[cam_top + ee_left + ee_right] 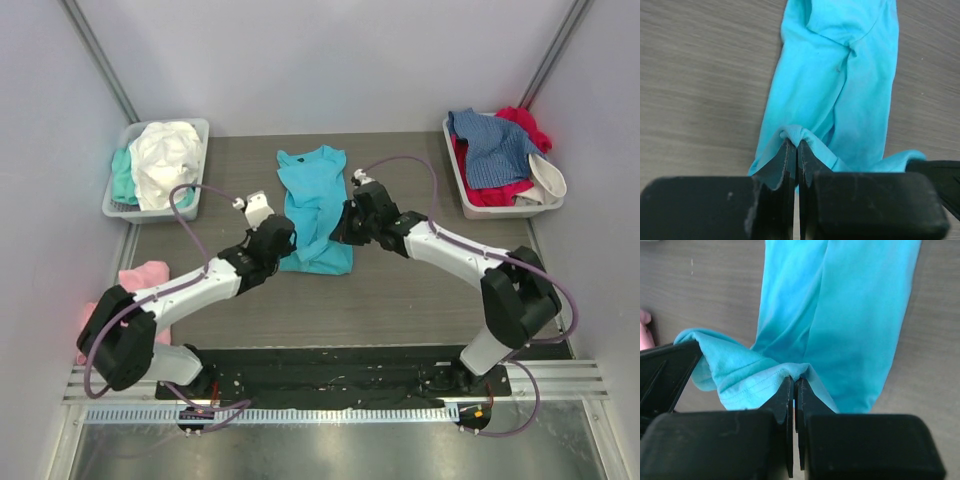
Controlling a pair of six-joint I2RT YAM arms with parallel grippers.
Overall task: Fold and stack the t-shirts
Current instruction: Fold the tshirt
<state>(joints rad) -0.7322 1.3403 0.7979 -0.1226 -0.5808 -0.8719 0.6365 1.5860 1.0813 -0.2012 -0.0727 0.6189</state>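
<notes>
A bright turquoise t-shirt (315, 200) lies folded lengthwise into a narrow strip on the middle of the table, neck at the far end. My left gripper (283, 243) is shut on its near left edge, with cloth bunched over the fingertips in the left wrist view (795, 142). My right gripper (345, 225) is shut on its near right edge, gripping the hem in the right wrist view (795, 380). The turquoise cloth (850, 85) stretches away from both grippers (850, 315). Both grippers hold the near end slightly lifted.
A grey tray (196, 127) at the back left holds white and mint tees (165, 160). A grey tray (463, 195) at the back right holds denim-blue, red and white tees (495, 150). A pink tee (140, 280) lies at the left table edge.
</notes>
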